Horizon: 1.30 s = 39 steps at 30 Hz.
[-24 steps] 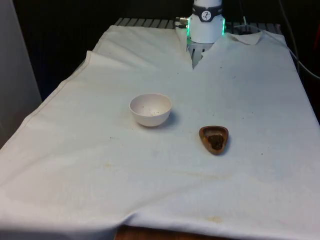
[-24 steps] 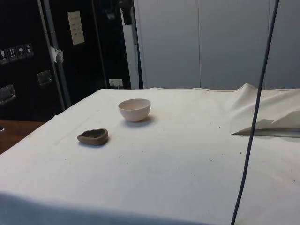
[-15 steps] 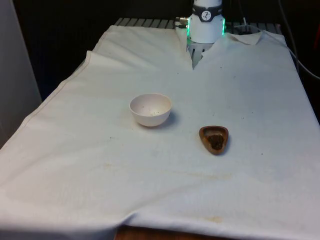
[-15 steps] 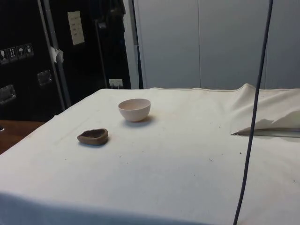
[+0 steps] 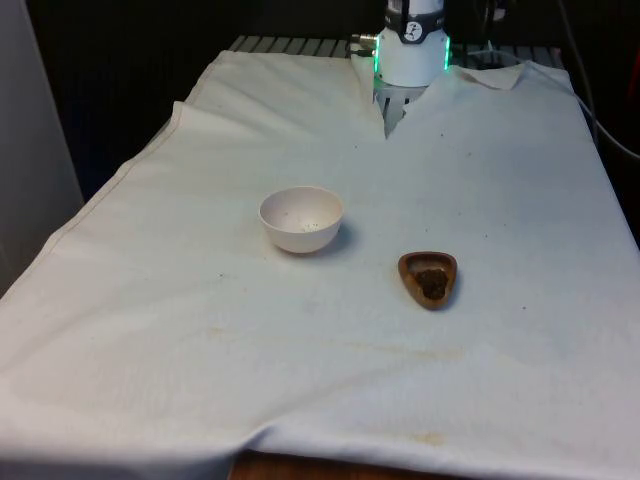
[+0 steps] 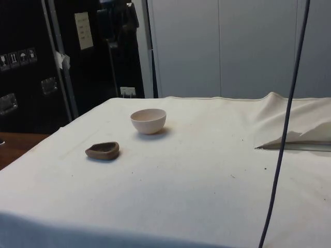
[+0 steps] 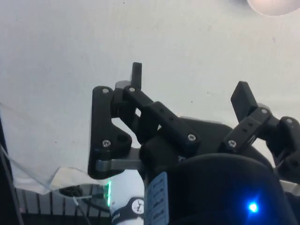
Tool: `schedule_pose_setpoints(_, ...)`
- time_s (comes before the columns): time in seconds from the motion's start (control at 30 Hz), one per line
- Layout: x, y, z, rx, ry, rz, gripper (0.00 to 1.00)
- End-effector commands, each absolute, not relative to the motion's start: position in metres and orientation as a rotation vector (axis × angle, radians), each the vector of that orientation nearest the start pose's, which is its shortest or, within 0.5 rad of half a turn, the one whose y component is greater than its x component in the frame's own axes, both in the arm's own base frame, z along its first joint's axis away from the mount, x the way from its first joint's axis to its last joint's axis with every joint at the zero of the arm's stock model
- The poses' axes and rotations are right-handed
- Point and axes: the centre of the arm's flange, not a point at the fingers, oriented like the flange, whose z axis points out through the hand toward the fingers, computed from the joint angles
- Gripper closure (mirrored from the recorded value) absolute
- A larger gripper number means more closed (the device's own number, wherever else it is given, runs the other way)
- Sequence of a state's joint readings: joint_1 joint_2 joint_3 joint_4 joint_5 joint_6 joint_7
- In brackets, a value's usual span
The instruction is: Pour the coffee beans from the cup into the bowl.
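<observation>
One bowl (image 5: 301, 219), one cup (image 5: 428, 277). Cup was a shallow brown dish, roughly triangular, with dark coffee beans (image 5: 432, 282) heaped inside; it sat on the table (image 5: 500, 180) near the white bowl, toward the front view's right. Hand (image 7: 190, 86) was spread open above bare cloth, holding nothing.

I see the desk (image 5: 200, 380) under a white cloth (image 5: 480, 180), creased and faintly stained near its front edge. A dark cable (image 6: 283, 134) hangs on the side view's right. Dark cabinets (image 6: 31, 62) stand behind.
</observation>
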<state>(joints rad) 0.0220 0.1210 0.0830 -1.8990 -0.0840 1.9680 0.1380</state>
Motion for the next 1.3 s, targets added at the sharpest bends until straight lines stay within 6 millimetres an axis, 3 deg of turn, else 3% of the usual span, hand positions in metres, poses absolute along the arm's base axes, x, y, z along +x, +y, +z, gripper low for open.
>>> schedule_pose_setpoints(0.0, 0.580, 0.059, 0.427, -3.220, 0.006, 0.047, 0.00)
schedule_pose_setpoints(0.03, 0.581, 0.057, 0.431, -3.214, -0.001, 0.063, 0.00)
schedule_pose_setpoints(0.23, 0.580, 0.068, 0.404, -3.214, 0.048, 0.049, 0.00)
schedule_pose_setpoints(0.57, 0.583, 0.067, 0.380, -3.199, 0.156, 0.052, 0.00)
schedule_pose_setpoints(1.27, 0.593, 0.068, 0.343, -3.175, 0.365, 0.017, 0.00)
